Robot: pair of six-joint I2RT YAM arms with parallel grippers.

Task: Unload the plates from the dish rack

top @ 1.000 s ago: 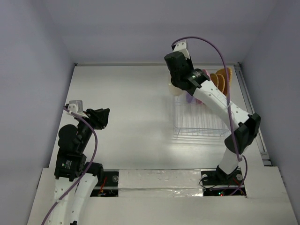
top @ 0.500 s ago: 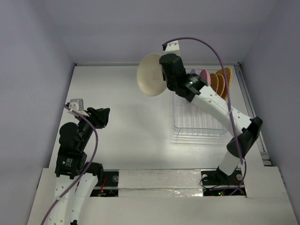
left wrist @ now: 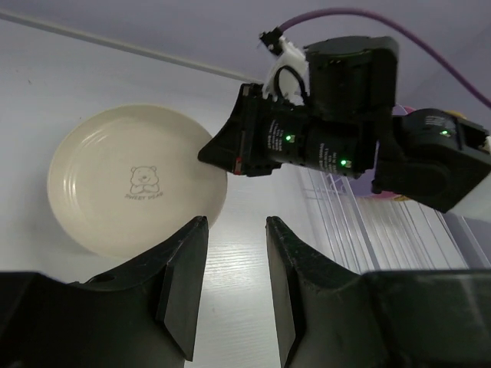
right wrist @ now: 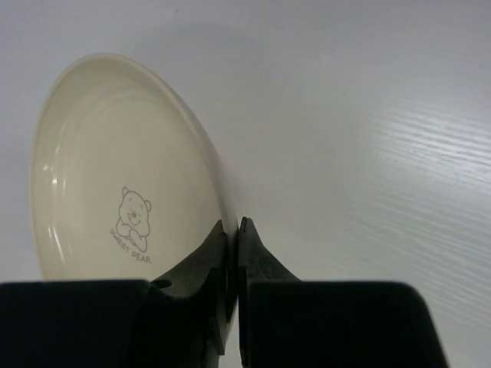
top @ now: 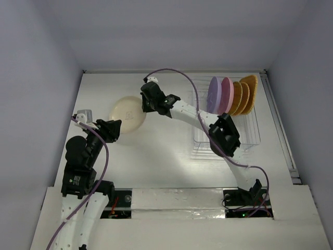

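Note:
My right gripper (top: 142, 108) (right wrist: 234, 223) is shut on the right rim of a cream plate (top: 126, 115) (left wrist: 138, 180) (right wrist: 115, 192) printed with a bear. The plate hangs tilted, low over the table's left middle; I cannot tell whether it touches. My left gripper (top: 116, 126) (left wrist: 234, 222) is open and empty, just near of the plate. The white wire dish rack (top: 205, 139) (left wrist: 360, 230) stands at the right. Upright at its far end are a lavender plate (top: 214, 95), a pink plate (top: 226, 95) and three orange plates (top: 239, 97) (top: 250, 89).
The right arm stretches from its base across the rack's near half to the plate. A purple cable (top: 182, 78) arcs over it. Grey walls close in the white table (top: 156, 156) at the back and both sides.
The right arm has lifted the cream plate out of the rack, swung it left and lowered it toward the table near my left gripper. The left arm has stayed still.

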